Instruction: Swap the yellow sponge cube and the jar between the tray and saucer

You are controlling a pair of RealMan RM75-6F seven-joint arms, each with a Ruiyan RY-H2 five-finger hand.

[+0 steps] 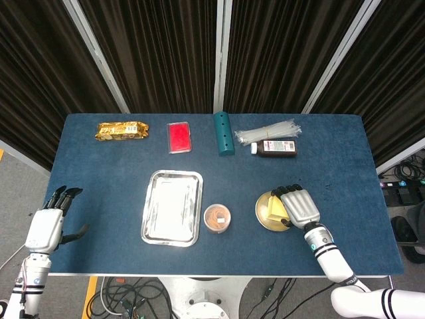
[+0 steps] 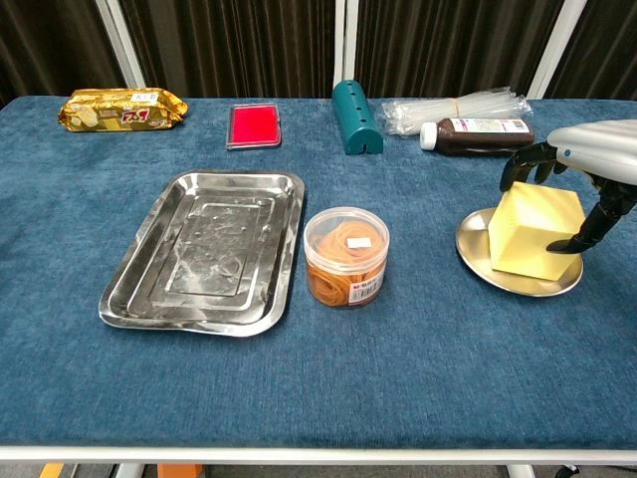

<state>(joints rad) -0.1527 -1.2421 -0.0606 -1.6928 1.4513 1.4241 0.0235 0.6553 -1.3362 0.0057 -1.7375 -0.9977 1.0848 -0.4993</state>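
The left hand [image 1: 45, 226] hangs off the left edge of the tabletop [image 2: 448, 358], white-shelled with dark fingers spread apart and nothing in them; only the head view shows it. The tabletop is covered in a deep blue, carpet-like cloth. At its far left lies a crinkled gold foil snack pack [image 2: 122, 107], and next to it a flat red rectangular case [image 2: 254, 125].

Nearer the front sits the tray [image 2: 129, 289], a shallow rectangle of brushed, scuffed steel with rounded corners and a raised rim, with nothing in it. Just to its right, standing on the cloth and close to the tray's edge, is the jar [image 2: 346, 256]: a short, clear plastic cylinder with a transparent lid and a small white label, filled with orange rubber bands.

Behind the jar lies a teal half-cylinder block [image 2: 356, 117] with small holes in it. Further right a clear bag of pale thin sticks [image 2: 453, 106] lies against a dark brown bottle [image 2: 478, 134] on its side, white-capped and labelled.

At the right front, the round, polished metal saucer [image 2: 478, 249] carries the yellow sponge cube [image 2: 535, 231], matte and soft-edged, resting in the dish. The right hand [image 2: 582, 164] arches over the cube, dark fingertips against its far and right faces, letting go of it.
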